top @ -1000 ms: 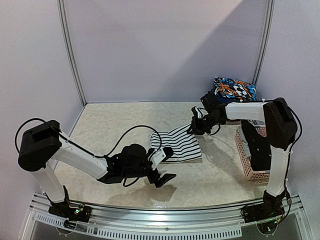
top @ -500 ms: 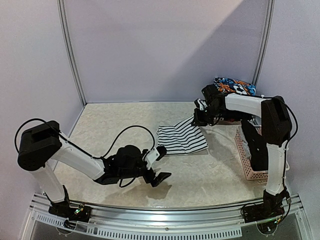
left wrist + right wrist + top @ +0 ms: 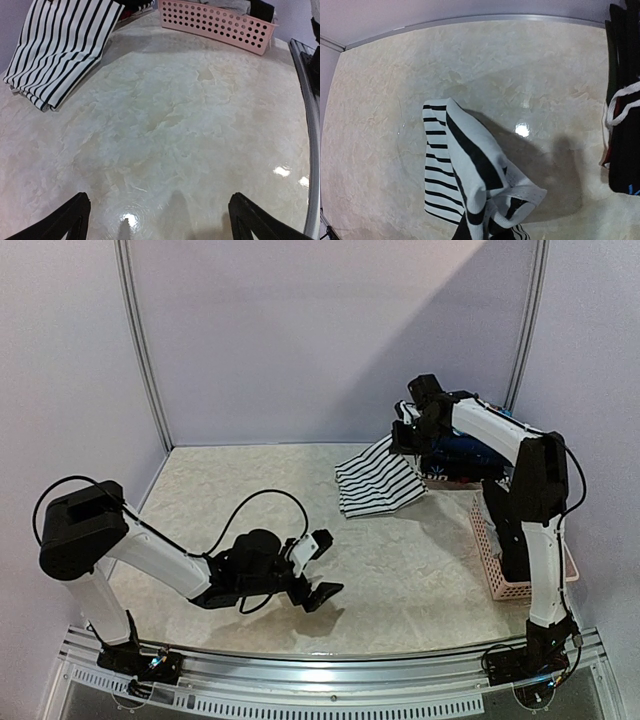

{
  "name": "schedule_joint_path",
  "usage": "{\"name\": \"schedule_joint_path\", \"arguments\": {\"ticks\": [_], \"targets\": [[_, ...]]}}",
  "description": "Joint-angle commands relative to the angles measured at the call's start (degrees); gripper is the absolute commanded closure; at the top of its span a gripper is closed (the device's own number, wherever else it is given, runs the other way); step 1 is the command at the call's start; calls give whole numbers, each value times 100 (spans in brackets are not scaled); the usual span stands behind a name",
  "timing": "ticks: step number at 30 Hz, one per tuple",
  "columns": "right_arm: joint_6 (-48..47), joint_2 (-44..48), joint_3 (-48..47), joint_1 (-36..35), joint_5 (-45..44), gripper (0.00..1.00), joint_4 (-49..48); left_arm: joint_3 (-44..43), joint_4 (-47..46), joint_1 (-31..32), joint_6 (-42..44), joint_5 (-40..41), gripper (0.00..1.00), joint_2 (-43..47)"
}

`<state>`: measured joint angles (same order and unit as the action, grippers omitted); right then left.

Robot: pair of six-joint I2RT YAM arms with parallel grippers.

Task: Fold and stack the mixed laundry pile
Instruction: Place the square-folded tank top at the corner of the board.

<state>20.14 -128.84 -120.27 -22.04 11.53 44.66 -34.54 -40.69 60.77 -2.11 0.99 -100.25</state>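
A folded black-and-white striped garment [image 3: 378, 478] hangs off the table at the back right, with my right gripper [image 3: 405, 435] shut on its upper edge. In the right wrist view the striped garment [image 3: 451, 165] droops below the camera and hides the fingers. Just behind and to the right lies a stack of dark clothes [image 3: 468, 453], whose black edges [image 3: 621, 125] show at the right of the right wrist view. My left gripper [image 3: 323, 568] rests low over the table near the front centre, open and holding nothing [image 3: 159, 202]. The striped garment [image 3: 60, 45] lies far ahead of it.
A pink lattice basket [image 3: 503, 562] stands along the table's right edge, beside the right arm's base; its wall [image 3: 220, 25] shows far ahead in the left wrist view. A metal rail [image 3: 330, 695] runs along the near edge. Purple walls close off the back.
My right gripper has lifted the striped garment off the table and carried it back and to the right, toward the dark stack. The left gripper has hardly moved.
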Motion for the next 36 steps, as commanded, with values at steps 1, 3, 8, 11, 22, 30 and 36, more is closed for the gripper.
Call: {"name": "schedule_joint_path", "arguments": {"ticks": [1, 3, 8, 11, 22, 30, 36], "targets": [[-336, -275, -648, 161, -248, 100, 390, 14, -141, -90, -96, -56, 2, -129], [-482, -308, -813, 202, -314, 100, 409, 10, -141, -92, -121, -202, 2, -146], [-804, -289, -1195, 355, -496, 100, 358, -4, -112, -92, -173, -313, 2, -185], [-1025, -339, -1479, 435, -590, 100, 459, 6, -93, -92, -197, -337, 2, -179], [-1875, -179, -2022, 572, -969, 100, 578, -78, -48, -92, -275, -521, 3, -325], [-2234, 283, -2102, 637, -1087, 100, 520, -187, -9, -92, -325, -666, 4, -461], [-2325, 494, -2302, 732, -1123, 100, 563, -228, -69, -92, -396, -784, 5, -572]]}}
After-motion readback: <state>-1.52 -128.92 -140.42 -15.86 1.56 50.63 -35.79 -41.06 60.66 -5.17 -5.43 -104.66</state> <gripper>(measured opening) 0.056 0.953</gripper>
